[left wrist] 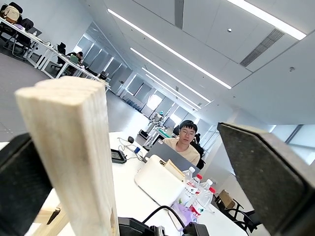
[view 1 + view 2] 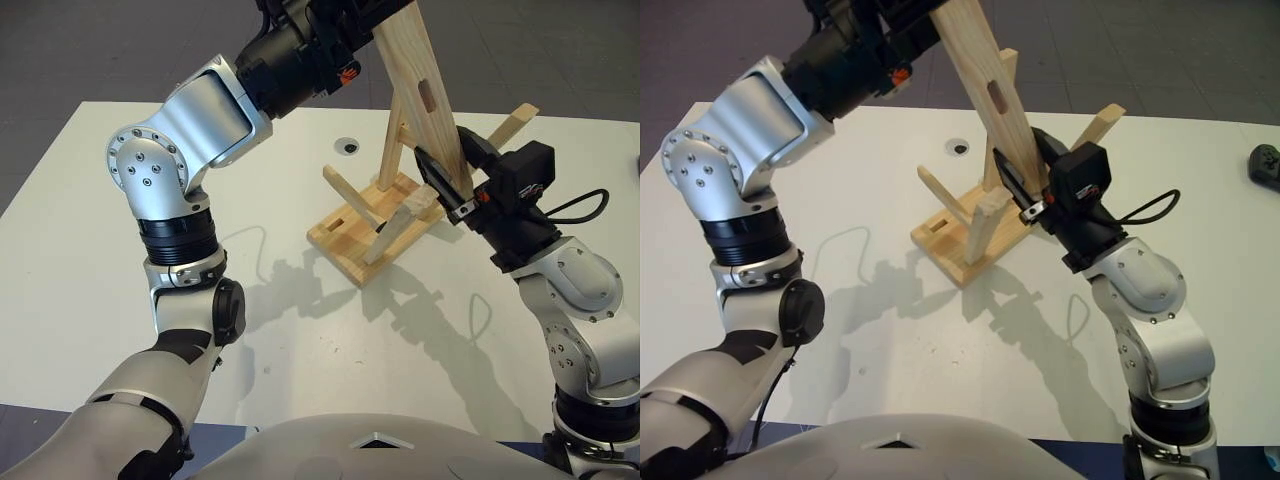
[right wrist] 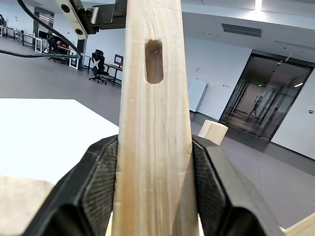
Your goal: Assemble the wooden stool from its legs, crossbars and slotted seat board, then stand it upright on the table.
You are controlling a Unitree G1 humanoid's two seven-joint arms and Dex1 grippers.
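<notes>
The leg (image 3: 155,147) in the right hand (image 2: 1026,172) is pale blond pine with fine straight grain. It has one dark brown slot (image 3: 154,60) above the fingers (image 3: 101,191), which are black and finely stippled. The seat board (image 2: 345,245) below that hand is the same pale wood. The table (image 2: 100,170) is plain white. The left hand (image 1: 142,172) has charcoal, grainy pads (image 1: 268,169).

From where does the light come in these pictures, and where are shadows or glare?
Left wrist view: ceiling light strips glare above the leg. Right wrist view: the leg is evenly lit, its slot dark. Left eye view: shadows lie on the table nearer than the seat board, so light likely comes from beyond.
</notes>
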